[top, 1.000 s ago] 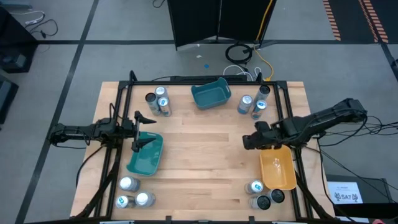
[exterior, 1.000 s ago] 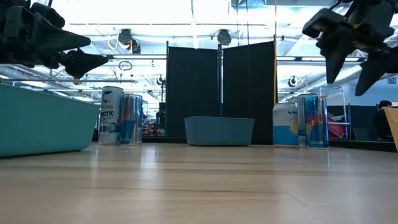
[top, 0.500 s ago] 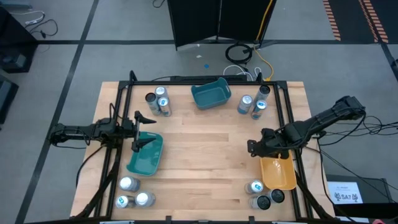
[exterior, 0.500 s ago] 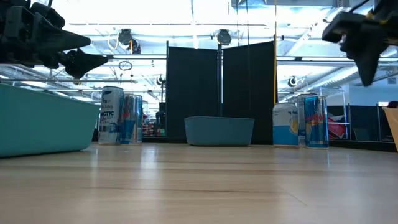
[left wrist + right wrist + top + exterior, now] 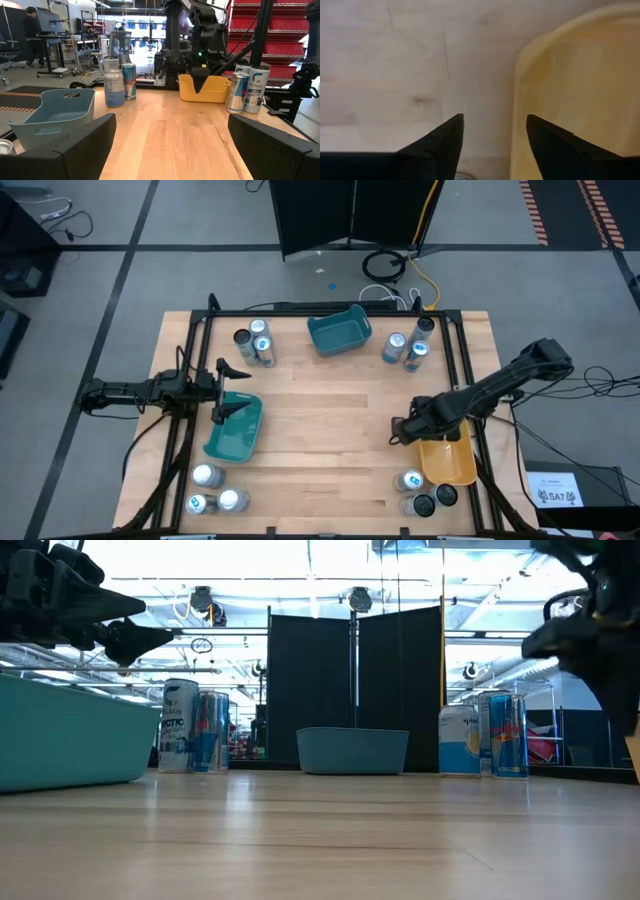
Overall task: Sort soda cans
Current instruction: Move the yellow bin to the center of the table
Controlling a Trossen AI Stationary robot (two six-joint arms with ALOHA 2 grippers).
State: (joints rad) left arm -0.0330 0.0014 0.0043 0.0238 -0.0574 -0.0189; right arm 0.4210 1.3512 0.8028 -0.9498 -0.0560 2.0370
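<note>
Right end effector (image 5: 397,432) is hanging over the table (image 5: 330,415) just beside the orange tray's (image 5: 447,456) far-left corner, fingers (image 5: 442,137) parted with nothing between them. Left end effector (image 5: 232,388) is waiting wide open and empty above the teal tray (image 5: 235,430). Soda cans are standing in four clusters: near left (image 5: 207,476), near right (image 5: 411,481), far left (image 5: 260,346), far right (image 5: 395,346), flanking the blue tray (image 5: 339,333).

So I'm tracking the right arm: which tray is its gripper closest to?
The orange tray; the right gripper, empty, hovers at its far corner, unlike both teal trays.
</note>
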